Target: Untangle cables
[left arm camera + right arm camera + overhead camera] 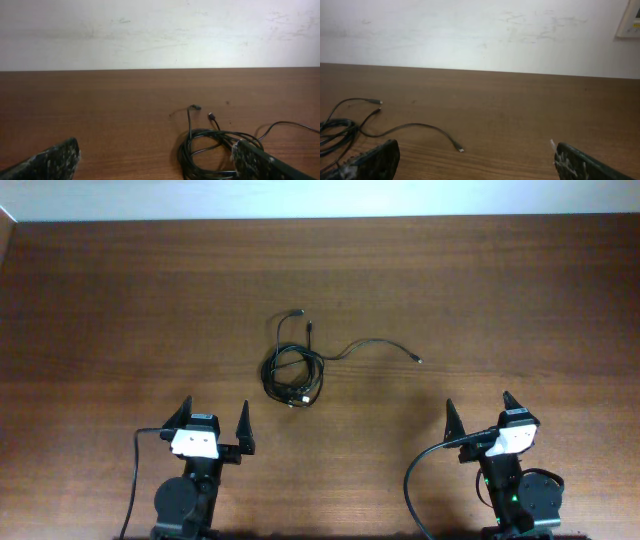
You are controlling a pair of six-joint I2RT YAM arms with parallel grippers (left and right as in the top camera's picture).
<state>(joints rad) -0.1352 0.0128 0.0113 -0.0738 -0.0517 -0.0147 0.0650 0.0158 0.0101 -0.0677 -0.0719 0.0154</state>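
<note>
- Tangled cables [298, 390] coiled at frame centre on the tabletop [100, 300]; one strand trailing right, two plug ends pointing toward the top.
- Left gripper [216, 412], lower left: spread wide, empty.
- Right gripper [478, 405], lower right: likewise released, apart from the cables.

Left hand [215, 411] and right hand [478, 404], both empty, fingers wide apart.

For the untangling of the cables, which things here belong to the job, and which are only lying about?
For the job: cables, tangled mid-table; left gripper, open; right gripper, open.
Only there: table; pale plate on the wall.
</note>
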